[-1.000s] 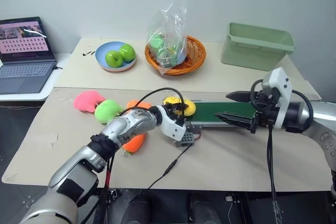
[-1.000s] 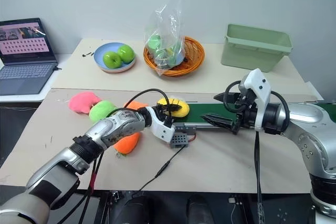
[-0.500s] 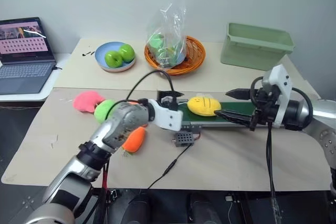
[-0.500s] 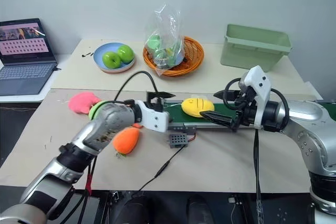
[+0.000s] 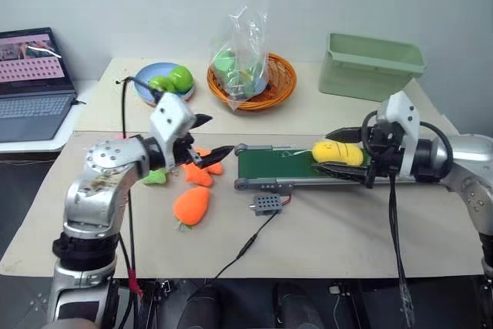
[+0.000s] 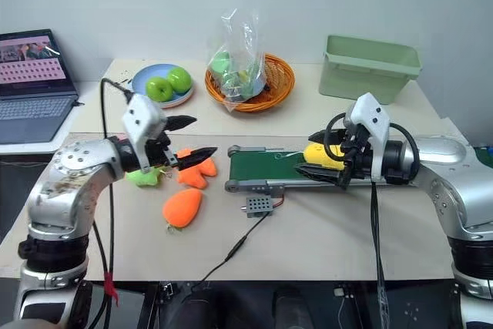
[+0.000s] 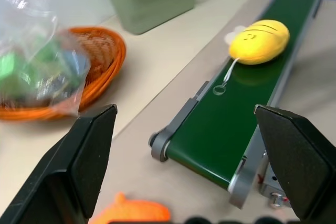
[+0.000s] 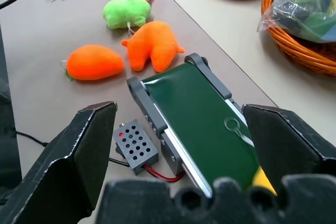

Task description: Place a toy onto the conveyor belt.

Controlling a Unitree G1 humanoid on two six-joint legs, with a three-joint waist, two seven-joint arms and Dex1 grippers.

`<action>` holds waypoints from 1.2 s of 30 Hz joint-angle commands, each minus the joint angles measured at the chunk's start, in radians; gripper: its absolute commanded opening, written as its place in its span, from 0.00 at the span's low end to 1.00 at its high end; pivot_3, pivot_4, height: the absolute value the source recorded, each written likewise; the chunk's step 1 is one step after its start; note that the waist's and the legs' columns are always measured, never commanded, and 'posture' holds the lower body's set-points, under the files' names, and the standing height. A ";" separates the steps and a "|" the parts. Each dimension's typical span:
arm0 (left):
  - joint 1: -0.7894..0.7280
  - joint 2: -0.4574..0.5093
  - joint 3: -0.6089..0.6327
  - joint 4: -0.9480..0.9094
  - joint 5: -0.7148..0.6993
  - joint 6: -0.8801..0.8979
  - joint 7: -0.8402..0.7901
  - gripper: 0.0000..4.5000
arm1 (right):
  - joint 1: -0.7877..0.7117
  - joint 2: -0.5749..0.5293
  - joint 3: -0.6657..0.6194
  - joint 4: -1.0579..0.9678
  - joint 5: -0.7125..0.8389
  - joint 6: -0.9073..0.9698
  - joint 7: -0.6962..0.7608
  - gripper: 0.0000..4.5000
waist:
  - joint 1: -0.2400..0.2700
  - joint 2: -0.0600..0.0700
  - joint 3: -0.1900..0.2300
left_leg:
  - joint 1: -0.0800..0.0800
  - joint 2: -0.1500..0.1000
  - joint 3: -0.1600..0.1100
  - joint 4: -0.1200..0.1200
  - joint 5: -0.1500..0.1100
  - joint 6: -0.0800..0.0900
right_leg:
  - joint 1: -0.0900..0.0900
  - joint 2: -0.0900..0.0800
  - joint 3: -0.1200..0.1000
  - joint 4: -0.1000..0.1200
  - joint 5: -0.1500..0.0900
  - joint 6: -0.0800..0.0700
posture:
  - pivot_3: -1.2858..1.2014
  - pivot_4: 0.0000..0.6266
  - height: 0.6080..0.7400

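Yellow plush, the toy (image 5: 337, 152), lies on the conveyor belt (image 5: 277, 166) between the right jaws' (image 5: 333, 155) spread fingers, while the left jaws (image 5: 208, 138) gape empty beyond the belt's roller end, over the orange plushes.

Table (image 5: 347, 229) with conveyor belt (image 5: 277, 165), plushes (image 5: 191, 204)

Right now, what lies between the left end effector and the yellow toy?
In the left wrist view, only bare conveyor belt and the toy's string lie between the open left end effector and the yellow toy.
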 commanded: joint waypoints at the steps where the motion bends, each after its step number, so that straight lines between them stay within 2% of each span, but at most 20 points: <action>1: 0.066 0.033 0.080 -0.109 -0.060 0.056 0.045 1.00 | -0.048 0.000 0.009 0.028 -0.017 -0.043 0.032 1.00 | -0.001 0.000 0.000 | 0.000 0.000 0.000 0.000 0.000 0.000 | 0.000 0.000 0.000 0.000 0.000 0.000 | 0.52 0.24 1.00; 9: 0.238 0.058 0.138 -0.230 -0.115 0.056 0.111 1.00 | -0.076 0.059 0.039 0.116 -0.049 -0.076 0.042 1.00 | 0.009 0.000 0.000 | 0.001 0.000 0.000 0.000 0.000 0.000 | 0.000 0.000 0.000 0.000 0.000 0.000 | 0.52 0.24 1.00; 17: 0.358 0.126 0.117 -0.248 -0.098 0.014 0.137 1.00 | -0.088 0.092 0.081 0.183 -0.106 -0.119 0.051 1.00 | 0.003 0.000 0.000 | 0.001 0.000 0.001 -0.001 0.000 0.000 | 0.000 0.000 0.001 0.000 0.000 0.000 | 0.52 0.24 1.00; 25: 0.331 0.125 0.148 -0.214 -0.139 -0.010 0.159 1.00 | -0.084 0.109 0.074 0.196 -0.120 -0.124 0.057 1.00 | 0.004 0.000 0.000 | 0.001 0.000 0.001 -0.001 0.000 0.000 | 0.000 -0.001 0.000 0.000 0.000 -0.001 | 0.52 0.24 1.00; 36: 0.265 0.132 0.124 -0.172 -0.171 -0.022 0.179 1.00 | -0.076 0.116 0.055 0.180 -0.120 -0.117 0.048 1.00 | 0.002 0.000 0.000 | 0.001 0.000 0.001 -0.001 0.000 0.000 | 0.000 0.000 0.001 0.000 0.000 -0.001 | 0.52 0.24 1.00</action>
